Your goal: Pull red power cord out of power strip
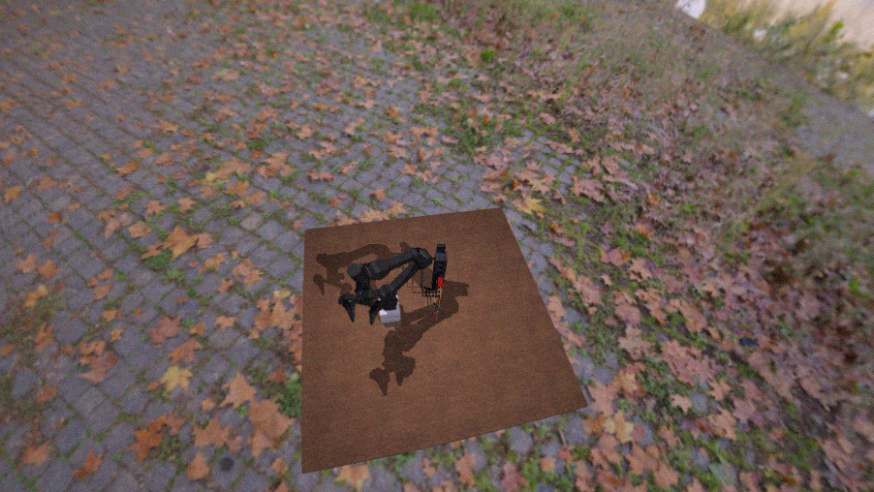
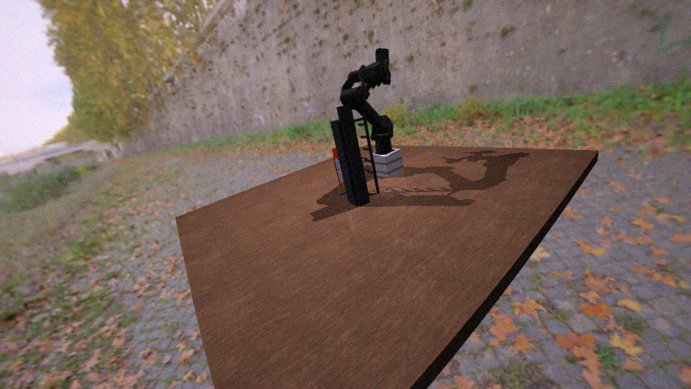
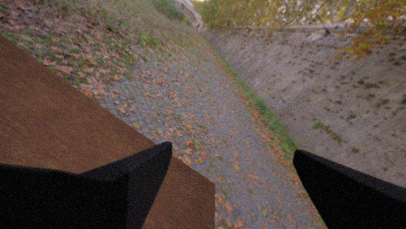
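- A leaf-strewn cobbled path with grass verges and a stone embankment wall surrounds a brown wooden table, which carries everything that matters here.
- Near the middle of the table the black arm rises from a small pale base block; in the top view it is folded up and reaches away from the strip.
- Just beside the base stands the power strip, a tall dark upright bar held in a thin black frame.
- The red power cord shows as a small red plug on the strip's face; it looks seated, so I judge the unplugging not yet begun.
- The hand is spread wide, with nothing between its fingers; the wrist view shows only the table edge and the path beyond, so it touches nothing and points away from the plug.
- To do this step well, the arm should swing round until the plug sits centred between the spread fingers, come in square to the strip's face, and close on the plug body rather than the cord.
- Pulling straight out along the prongs should spare the upright strip from tipping in its frame.
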`<move>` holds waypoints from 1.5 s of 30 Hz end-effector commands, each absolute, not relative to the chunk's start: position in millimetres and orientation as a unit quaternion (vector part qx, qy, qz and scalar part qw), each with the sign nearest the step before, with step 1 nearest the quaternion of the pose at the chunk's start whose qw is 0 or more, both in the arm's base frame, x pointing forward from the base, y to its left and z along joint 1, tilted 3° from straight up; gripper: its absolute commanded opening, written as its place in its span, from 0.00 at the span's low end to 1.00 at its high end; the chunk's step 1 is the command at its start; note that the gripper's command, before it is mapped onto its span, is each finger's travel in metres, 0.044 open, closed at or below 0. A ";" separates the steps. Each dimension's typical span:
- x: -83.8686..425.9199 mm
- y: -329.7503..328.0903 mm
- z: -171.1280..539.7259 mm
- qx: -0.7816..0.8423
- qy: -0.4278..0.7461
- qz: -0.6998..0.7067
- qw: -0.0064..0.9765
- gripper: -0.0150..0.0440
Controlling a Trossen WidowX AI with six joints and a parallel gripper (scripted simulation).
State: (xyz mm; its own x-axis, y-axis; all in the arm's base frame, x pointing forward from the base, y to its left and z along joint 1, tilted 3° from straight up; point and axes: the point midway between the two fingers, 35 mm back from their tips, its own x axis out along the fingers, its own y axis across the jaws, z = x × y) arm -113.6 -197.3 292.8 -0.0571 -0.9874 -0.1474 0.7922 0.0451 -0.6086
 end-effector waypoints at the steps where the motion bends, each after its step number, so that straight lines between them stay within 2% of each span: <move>1: -113.3 -197.8 292.7 -0.171 0.283 -0.669 0.666 0.89; 9: -84.4 -228.3 283.1 -0.082 0.220 -0.637 0.735 0.53; 17: -16.0 -259.7 260.1 0.135 0.139 -0.553 0.810 0.53; 24: 56.6 -263.8 236.5 0.326 0.134 -0.468 0.810 0.53; 36: 172.8 -210.4 196.1 0.572 0.236 -0.374 0.691 0.53; 45: 230.1 -135.8 169.7 0.634 0.353 -0.385 0.570 0.53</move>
